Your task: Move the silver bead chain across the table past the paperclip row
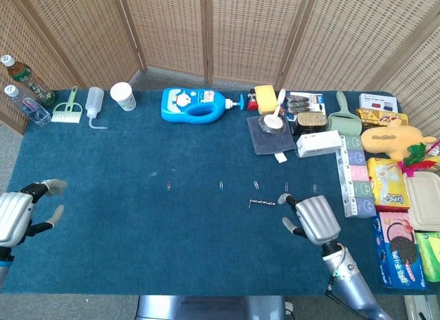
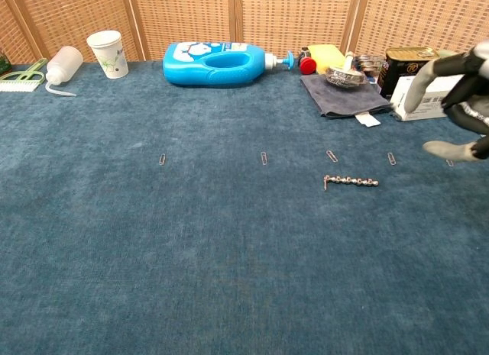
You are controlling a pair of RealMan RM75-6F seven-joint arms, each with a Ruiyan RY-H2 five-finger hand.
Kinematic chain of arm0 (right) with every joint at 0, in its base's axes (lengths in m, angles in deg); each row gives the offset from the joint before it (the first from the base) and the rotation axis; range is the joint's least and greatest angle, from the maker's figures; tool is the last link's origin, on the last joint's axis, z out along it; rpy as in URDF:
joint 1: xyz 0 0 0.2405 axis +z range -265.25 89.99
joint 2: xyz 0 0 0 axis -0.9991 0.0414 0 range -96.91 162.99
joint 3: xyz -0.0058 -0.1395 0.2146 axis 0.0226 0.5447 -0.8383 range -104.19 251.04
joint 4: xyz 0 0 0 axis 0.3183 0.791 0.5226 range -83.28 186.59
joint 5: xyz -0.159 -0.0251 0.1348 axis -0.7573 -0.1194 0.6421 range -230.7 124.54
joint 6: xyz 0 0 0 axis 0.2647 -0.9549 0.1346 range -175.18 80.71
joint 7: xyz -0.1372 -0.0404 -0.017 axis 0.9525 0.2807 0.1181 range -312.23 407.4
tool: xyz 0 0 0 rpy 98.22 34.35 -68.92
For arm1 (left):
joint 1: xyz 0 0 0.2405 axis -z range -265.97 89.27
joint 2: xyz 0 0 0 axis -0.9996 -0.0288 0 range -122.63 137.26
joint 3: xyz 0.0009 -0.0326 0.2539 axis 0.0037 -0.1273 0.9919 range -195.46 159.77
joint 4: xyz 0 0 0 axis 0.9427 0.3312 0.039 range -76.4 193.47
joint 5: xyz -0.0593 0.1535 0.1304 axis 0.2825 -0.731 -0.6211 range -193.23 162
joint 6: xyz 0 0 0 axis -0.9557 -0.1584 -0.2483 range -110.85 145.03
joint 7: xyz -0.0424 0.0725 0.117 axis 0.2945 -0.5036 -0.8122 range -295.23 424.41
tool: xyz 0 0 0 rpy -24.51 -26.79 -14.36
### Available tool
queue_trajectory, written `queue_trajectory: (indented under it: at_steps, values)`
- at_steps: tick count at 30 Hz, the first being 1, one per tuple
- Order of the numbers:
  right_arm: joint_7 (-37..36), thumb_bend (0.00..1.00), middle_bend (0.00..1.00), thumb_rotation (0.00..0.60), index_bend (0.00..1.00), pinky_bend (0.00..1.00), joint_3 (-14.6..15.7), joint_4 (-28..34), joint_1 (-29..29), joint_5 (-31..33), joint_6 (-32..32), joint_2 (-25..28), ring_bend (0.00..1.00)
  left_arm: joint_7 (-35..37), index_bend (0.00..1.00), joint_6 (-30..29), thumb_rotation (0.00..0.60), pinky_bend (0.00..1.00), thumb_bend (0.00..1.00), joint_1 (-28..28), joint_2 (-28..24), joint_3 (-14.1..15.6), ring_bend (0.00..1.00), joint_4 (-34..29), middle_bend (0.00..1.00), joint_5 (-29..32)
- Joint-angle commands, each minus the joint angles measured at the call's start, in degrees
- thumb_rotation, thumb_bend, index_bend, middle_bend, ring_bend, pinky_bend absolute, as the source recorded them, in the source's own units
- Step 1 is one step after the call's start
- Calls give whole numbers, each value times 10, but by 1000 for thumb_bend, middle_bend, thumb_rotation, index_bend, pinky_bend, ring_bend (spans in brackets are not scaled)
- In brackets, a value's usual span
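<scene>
The short silver bead chain point(image 1: 262, 203) point(image 2: 350, 180) lies flat on the blue cloth, just on the near side of a row of small paperclips point(image 1: 221, 186) point(image 2: 263, 157). My right hand point(image 1: 313, 219) point(image 2: 459, 103) hovers to the right of the chain, fingers spread, holding nothing and not touching the chain. At the table's left front edge my left hand point(image 1: 20, 213) is also spread and empty; the chest view does not show it.
A blue detergent bottle point(image 1: 196, 104), white paper cup point(image 1: 123, 96), squeeze bottle point(image 1: 94, 103) and brush point(image 1: 67, 111) line the far edge. A grey cloth with a bowl point(image 1: 272, 131), a white box point(image 1: 319, 143) and many snack packs point(image 1: 388, 184) crowd the right side.
</scene>
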Motion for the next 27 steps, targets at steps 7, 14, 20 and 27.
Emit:
queue_trajectory:
  at_steps: [7,14,20,27]
  values:
    - [41,302,911,600,543,995,-19,-15,39,70,-56,-38,978,-3,313,25,600,725,353,13,0,-23,434,-5,430,9]
    - [80,326,911,600,540,995,-35,-37,69,127,-89,-63,978,-12,307,44,600,725,353,19,1,-30,432,-10,425,7]
    - [118,376,903,600,520,995,-49,-53,93,182,-109,-75,976,-16,305,51,600,725,353,20,4,-32,431,-12,421,3]
    - [130,445,899,600,505,994,-52,-71,112,209,-119,-86,971,-12,297,55,600,725,353,18,4,-34,430,-8,416,2]
